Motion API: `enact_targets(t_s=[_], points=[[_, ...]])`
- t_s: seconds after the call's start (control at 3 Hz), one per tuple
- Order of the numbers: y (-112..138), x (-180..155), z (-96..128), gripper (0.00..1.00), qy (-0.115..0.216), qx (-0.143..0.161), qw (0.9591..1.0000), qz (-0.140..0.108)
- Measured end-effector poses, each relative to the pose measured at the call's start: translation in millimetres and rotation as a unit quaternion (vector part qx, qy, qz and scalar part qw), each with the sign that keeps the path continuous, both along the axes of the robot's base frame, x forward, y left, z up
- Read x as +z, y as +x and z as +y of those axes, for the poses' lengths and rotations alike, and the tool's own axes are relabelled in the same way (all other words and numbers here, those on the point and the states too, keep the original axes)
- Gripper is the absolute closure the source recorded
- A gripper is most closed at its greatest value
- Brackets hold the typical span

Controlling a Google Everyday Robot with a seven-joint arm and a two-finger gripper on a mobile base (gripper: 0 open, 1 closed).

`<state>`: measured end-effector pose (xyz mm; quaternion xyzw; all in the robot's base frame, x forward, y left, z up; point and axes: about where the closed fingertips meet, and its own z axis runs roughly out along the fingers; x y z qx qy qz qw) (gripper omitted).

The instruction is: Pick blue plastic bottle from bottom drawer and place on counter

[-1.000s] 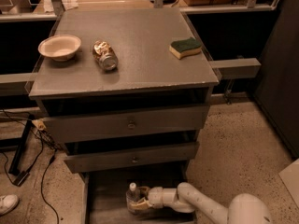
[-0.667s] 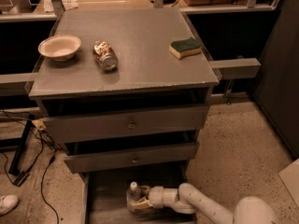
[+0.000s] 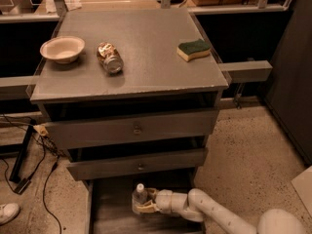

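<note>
Item: bottle (image 3: 140,194), upright in the bottom drawer (image 3: 108,208) (white cap on). Gripper (image 3: 140,204): low in that drawer, claw pinching the bottle's lower body. Step: lift. Next: up to the counter (image 3: 146,57).

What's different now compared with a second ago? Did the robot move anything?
The gripper has moved up a little. The gripper remains at the lower part of the blue plastic bottle, which is upright in the open bottom drawer and has been lifted slightly. On the counter, the bowl, the crushed can and the sponge lie as before.
</note>
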<state>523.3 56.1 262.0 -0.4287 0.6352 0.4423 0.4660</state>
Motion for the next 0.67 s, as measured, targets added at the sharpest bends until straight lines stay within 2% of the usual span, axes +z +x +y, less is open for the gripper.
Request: enact_targets(t_s=[0.33, 0.67], points=[[13.5, 38.7, -3.5, 1.00, -0.007, -0.006, 0.9997, -0.023], [10.9, 44.5, -3.5, 1.00, -0.011, -0.002, 0.9996, -0.024]])
